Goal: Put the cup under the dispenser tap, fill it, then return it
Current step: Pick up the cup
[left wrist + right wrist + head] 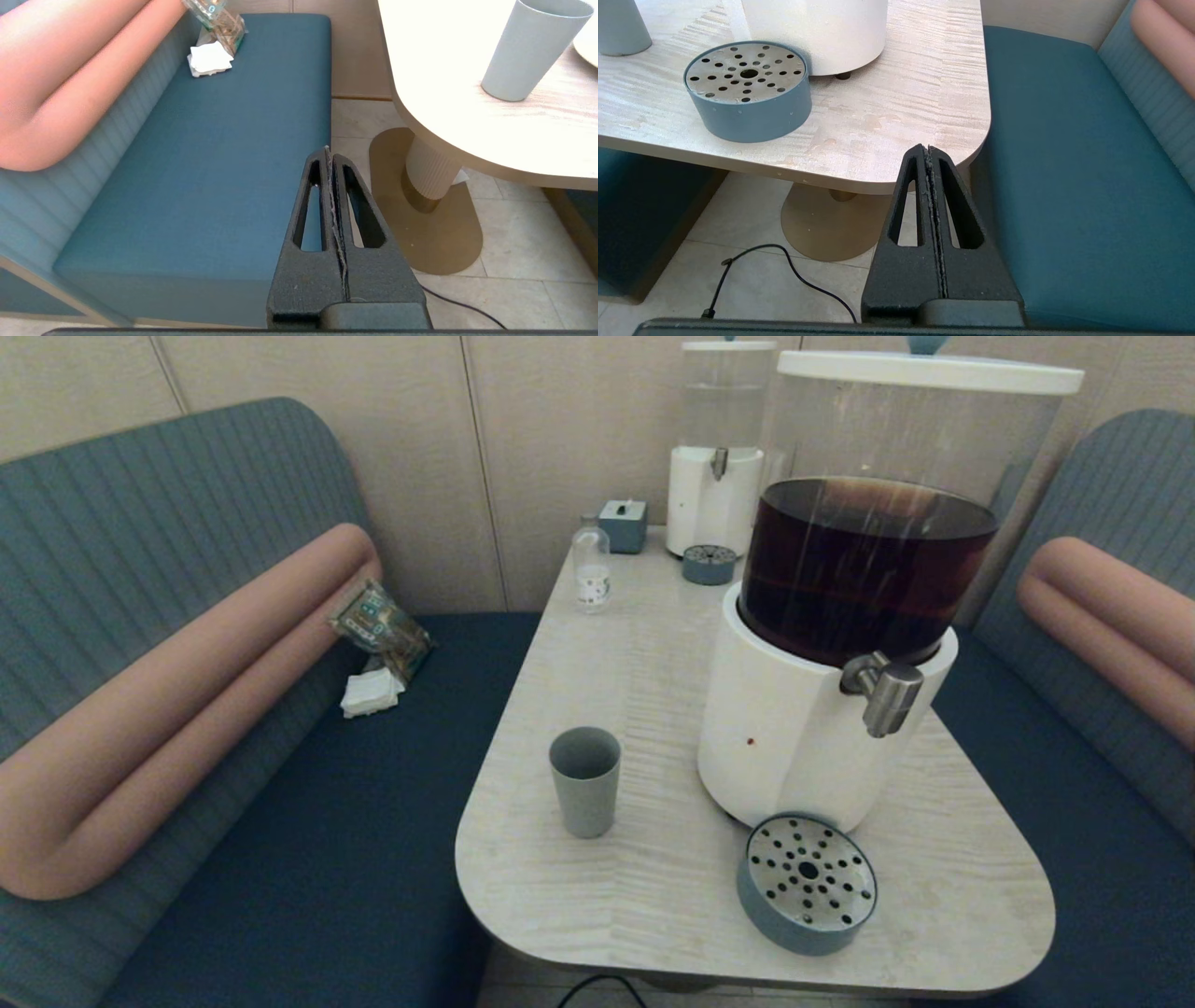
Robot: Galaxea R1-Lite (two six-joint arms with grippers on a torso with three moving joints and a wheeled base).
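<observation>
The grey-blue cup [585, 793] stands upright and empty on the table, left of the big dispenser [822, 709]; it also shows in the left wrist view [532, 46]. The steel tap [887, 693] sticks out of the white base below the dark brown liquid. A round blue drip tray [808, 882] with a perforated metal top lies on the table under and in front of the tap, also seen from the right wrist [747, 91]. My left gripper [328, 151] hangs shut below the table's left side. My right gripper [928, 149] is shut below the table's near right corner. Neither arm shows in the head view.
A smaller clear-liquid dispenser [719, 457], its small drip tray [709, 563], a small blue box [623, 525] and a clear labelled bottle [591, 569] stand at the table's far end. Blue benches flank the table; a snack packet [381, 627] and napkin lie on the left one. A cable [752, 266] runs across the floor.
</observation>
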